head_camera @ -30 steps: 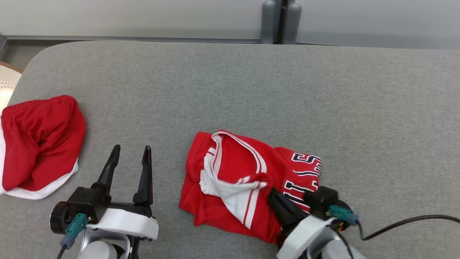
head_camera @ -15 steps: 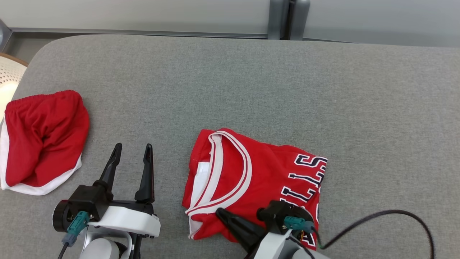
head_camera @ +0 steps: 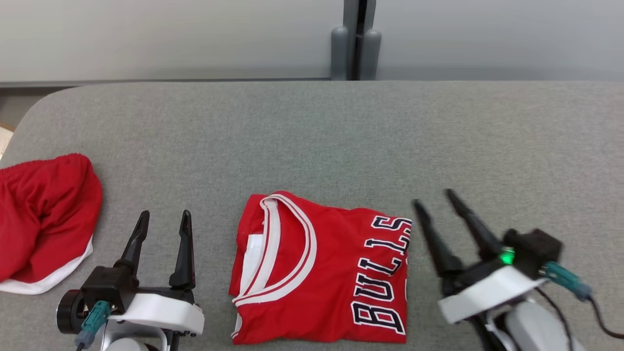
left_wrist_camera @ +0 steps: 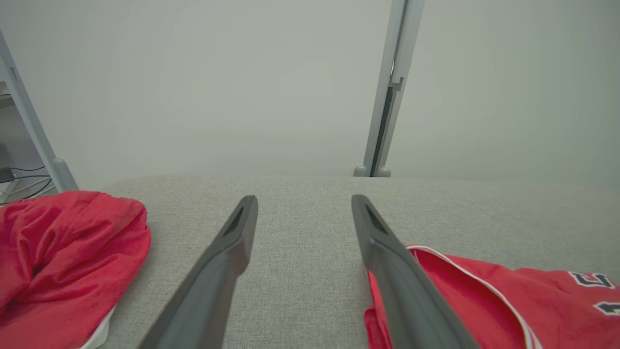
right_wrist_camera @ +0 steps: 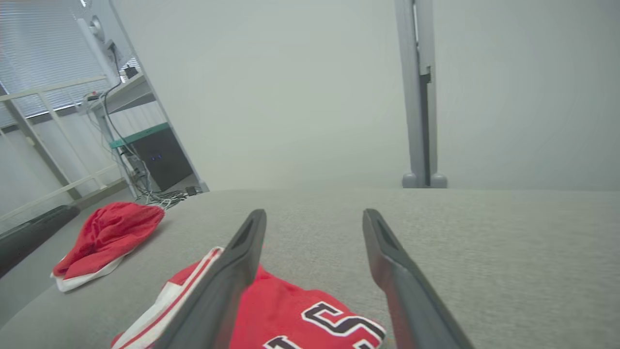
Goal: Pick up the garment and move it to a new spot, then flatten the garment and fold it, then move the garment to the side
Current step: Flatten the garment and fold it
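The garment (head_camera: pixel 321 273) is a red jersey with white trim and dark lettering, lying folded flat on the grey surface (head_camera: pixel 312 141) near the front middle. In the left wrist view the garment (left_wrist_camera: pixel 484 300) lies at the lower right; in the right wrist view the garment (right_wrist_camera: pixel 290 315) lies at the lower left. My right gripper (head_camera: pixel 434 200) hovers just right of the jersey, open, with nothing between its fingers. My left gripper (head_camera: pixel 163 218) stands open to the jersey's left, empty. In their own wrist views the left gripper (left_wrist_camera: pixel 302 201) and the right gripper (right_wrist_camera: pixel 314 215) both show spread fingers.
A second red cloth with a white hem (head_camera: pixel 41 219) lies bunched at the left edge of the surface. A grey post (head_camera: pixel 355 44) stands against the wall behind. A black cable (head_camera: pixel 607 326) trails from the right wrist.
My right gripper has let go of the jersey, opened and swung out to its right. The jersey now lies flat and folded. The camera view has shifted.
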Robot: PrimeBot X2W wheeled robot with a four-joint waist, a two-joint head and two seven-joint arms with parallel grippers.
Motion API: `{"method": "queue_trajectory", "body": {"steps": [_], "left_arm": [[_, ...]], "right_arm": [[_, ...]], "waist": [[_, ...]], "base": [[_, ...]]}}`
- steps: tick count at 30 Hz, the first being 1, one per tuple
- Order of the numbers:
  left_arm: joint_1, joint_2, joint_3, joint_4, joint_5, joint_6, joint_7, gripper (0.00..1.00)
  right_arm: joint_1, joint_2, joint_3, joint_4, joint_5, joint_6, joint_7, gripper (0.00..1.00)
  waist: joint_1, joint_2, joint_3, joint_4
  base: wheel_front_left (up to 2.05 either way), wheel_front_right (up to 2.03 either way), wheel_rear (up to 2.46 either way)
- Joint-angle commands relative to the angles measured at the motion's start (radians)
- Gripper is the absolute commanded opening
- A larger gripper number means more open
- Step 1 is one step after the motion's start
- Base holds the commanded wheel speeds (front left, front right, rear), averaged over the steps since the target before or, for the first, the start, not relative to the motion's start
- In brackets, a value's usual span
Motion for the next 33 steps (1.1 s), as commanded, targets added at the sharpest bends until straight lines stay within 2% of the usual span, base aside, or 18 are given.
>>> {"method": "queue_trajectory", "body": {"steps": [1, 6, 12, 19, 33], "left_arm": [[0.009, 0.009, 0.007, -0.001, 0.002, 0.005, -0.005, 1.0], [0.04, 0.022, 0.014, -0.002, -0.008, 0.008, -0.003, 1.0], [0.077, 0.035, 0.018, -0.002, -0.022, 0.009, 0.007, 1.0], [0.127, 0.052, 0.018, -0.013, -0.029, 0.012, 0.02, 1.0], [0.181, 0.07, 0.005, -0.032, -0.038, 0.021, 0.049, 1.0]], "right_arm": [[0.032, -0.008, -0.042, -0.012, -0.016, 0.0, 0.001, 1.0], [0.149, -0.02, -0.249, -0.085, -0.103, 0.0, 0.053, 1.0], [0.279, 0.004, -0.398, -0.208, -0.183, 0.0, 0.134, 1.0], [0.372, 0.034, -0.449, -0.318, -0.216, 0.0, 0.211, 1.0], [0.459, 0.058, -0.469, -0.375, -0.222, 0.0, 0.275, 1.0]], "waist": [[0.0, 0.0, -0.022, -0.018], [0.0, 0.0, -0.062, -0.042], [0.0, 0.0, -0.118, -0.065], [0.0, 0.0, -0.168, -0.085], [0.0, 0.0, -0.219, -0.078]], "base": [[0.0, 0.0, 0.0], [0.0, 0.0, 0.0], [0.0, 0.0, 0.0], [0.0, 0.0, 0.0], [0.0, 0.0, 0.0]]}}
